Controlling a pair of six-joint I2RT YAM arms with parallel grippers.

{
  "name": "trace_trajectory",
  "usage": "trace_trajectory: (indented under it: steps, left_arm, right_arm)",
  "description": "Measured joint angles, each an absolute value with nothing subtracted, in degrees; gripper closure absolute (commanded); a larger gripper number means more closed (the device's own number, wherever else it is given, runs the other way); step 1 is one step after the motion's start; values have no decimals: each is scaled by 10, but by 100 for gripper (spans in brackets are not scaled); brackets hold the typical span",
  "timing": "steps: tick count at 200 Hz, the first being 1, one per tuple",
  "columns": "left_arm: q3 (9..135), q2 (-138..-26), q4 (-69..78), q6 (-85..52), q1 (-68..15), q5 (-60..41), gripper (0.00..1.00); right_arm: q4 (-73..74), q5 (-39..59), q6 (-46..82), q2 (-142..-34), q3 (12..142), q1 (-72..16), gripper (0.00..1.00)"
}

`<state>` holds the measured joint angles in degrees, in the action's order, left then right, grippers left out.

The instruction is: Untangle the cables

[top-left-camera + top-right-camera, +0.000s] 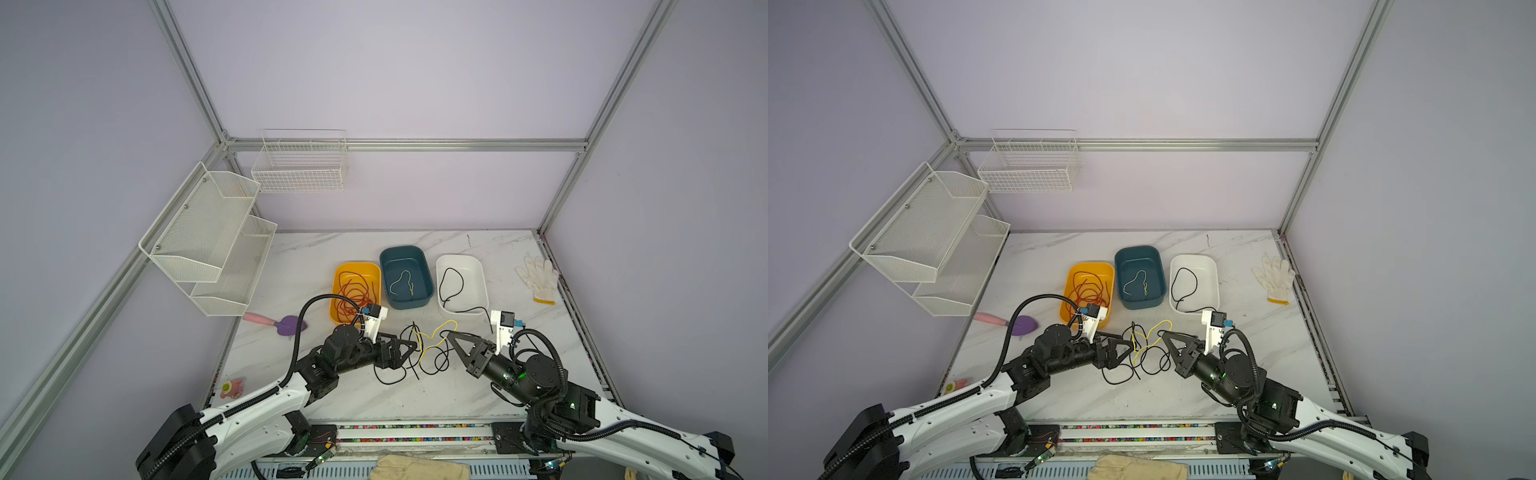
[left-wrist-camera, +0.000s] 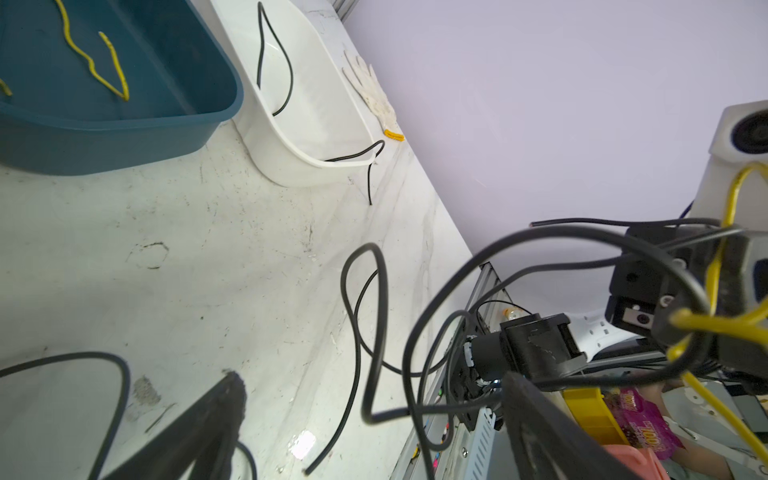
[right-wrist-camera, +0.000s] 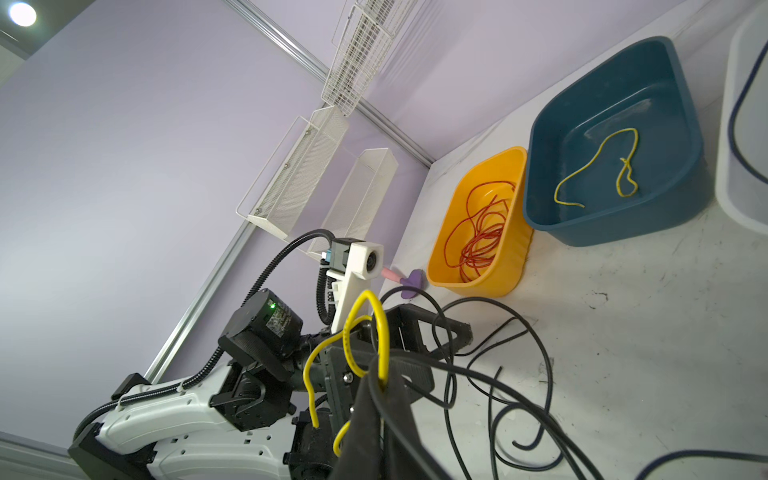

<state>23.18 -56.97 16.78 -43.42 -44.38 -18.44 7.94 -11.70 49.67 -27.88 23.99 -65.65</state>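
Two grippers are facing each other across the near tangle (image 1: 428,357): my right gripper (image 1: 451,336) is clamping the yellow cable (image 3: 383,332) and holding it raised, I judge to draw it free, while my left gripper (image 1: 411,347) is hanging unclenched astride the black cables (image 2: 385,291), probably to pin them. Farther back, red cables (image 1: 353,295) are lying sorted in the orange bin (image 1: 357,264), beside the teal bin (image 1: 401,248) and white bin (image 1: 459,257)

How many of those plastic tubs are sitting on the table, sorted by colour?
Yellow tub: 1
Dark blue tub: 1
White tub: 1
Total: 3
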Motion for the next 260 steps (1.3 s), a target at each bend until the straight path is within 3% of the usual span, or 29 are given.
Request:
trace_trajectory:
  steps: [60,98,137,192,260]
  left_arm:
    - [222,-621,263,-458,-444,-208,56]
    - [211,-605,271,-459,-444,-207,73]
    - [204,-565,246,-454,-444,-202,100]
    - [186,-485,157,-439,-444,-166,100]
    - [190,-281,-75,-429,-437,-75,100]
  right_arm:
    - [123,-77,497,-324,240,-656,100]
    - [122,-82,501,-309,240,-656,100]
    - [104,-112,510,-286,240,-656,100]
    - [16,-170,529,-269,256,-656,100]
    - [-97,-212,592,-277,243,-663,100]
